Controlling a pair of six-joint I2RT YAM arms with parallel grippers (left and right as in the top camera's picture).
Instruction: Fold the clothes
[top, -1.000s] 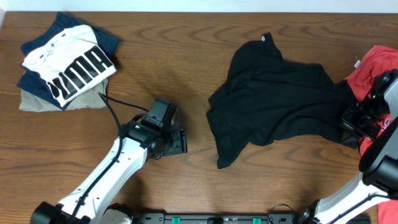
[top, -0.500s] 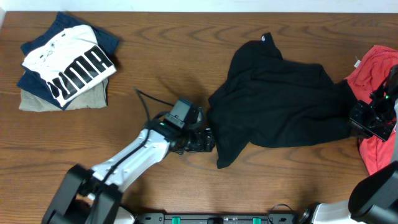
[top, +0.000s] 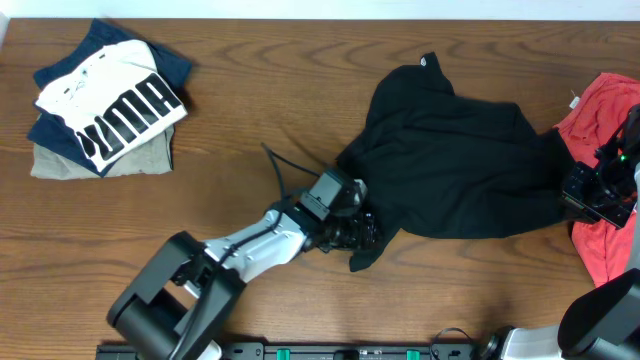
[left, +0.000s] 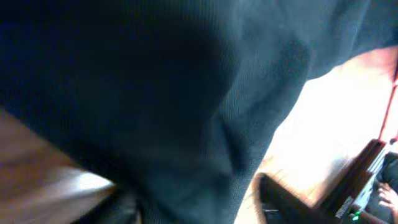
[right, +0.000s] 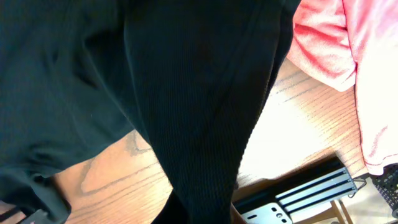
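Note:
The black garment (top: 450, 170) lies crumpled on the wooden table, right of centre, with a small white logo (top: 428, 62) at its far edge. My left gripper (top: 365, 228) is at the garment's lower left edge. In the left wrist view the black fabric (left: 155, 93) fills the frame and lies between the spread fingers (left: 199, 208). My right gripper (top: 580, 195) is at the garment's right edge. In the right wrist view a taut fold of the fabric (right: 186, 93) runs down into the shut jaws (right: 199, 214).
A red T-shirt (top: 605, 110) lies at the right table edge, touching the black garment, and also shows in the right wrist view (right: 329, 43). A folded pile topped by the white PUMA shirt (top: 110, 100) sits at the far left.
My left arm has swept right across the table from left of centre until its gripper reached the garment's lower left edge. The right gripper has barely moved, and the garment has kept its shape.

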